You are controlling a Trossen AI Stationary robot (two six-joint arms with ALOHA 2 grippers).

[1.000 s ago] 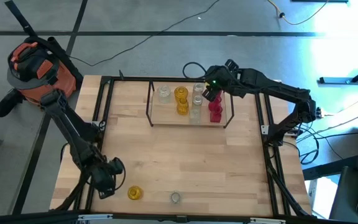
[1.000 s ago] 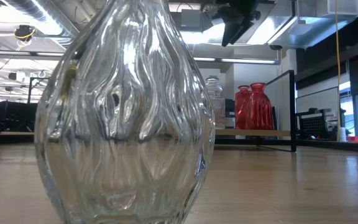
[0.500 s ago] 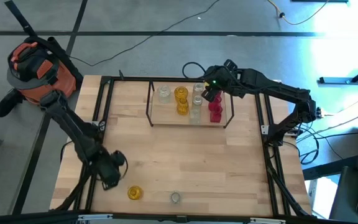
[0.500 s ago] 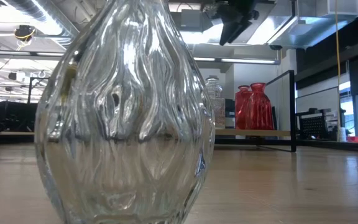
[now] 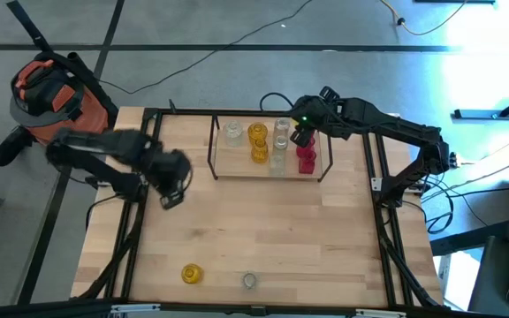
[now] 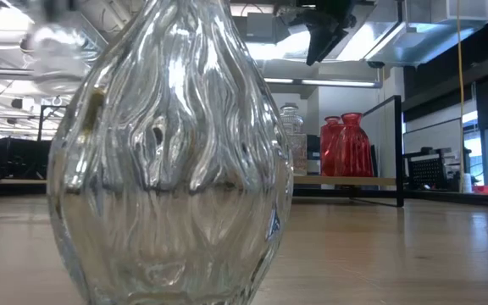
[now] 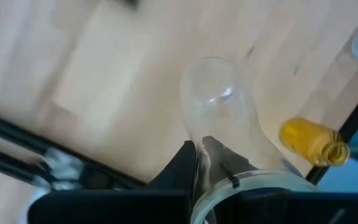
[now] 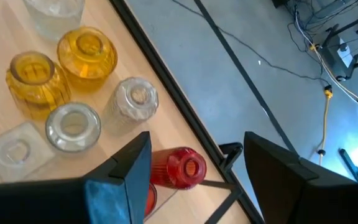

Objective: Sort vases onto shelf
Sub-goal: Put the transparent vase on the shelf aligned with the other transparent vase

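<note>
The left arm [image 5: 113, 159] is blurred; the clear vase [image 6: 172, 161] hides the table.

The left arm reaches from the table's left edge toward its middle, forearm roughly level, blurred in the high view. The left gripper [image 5: 173, 179] hangs above the tabletop, its fingers [image 7: 188, 163] closed on a clear vase [image 7: 219, 118]. The right arm stretches from the right edge, elbow bent, with the right gripper [image 5: 302, 132] over the shelf's right end, fingers [image 8: 129, 171] spread apart and holding nothing
</note>
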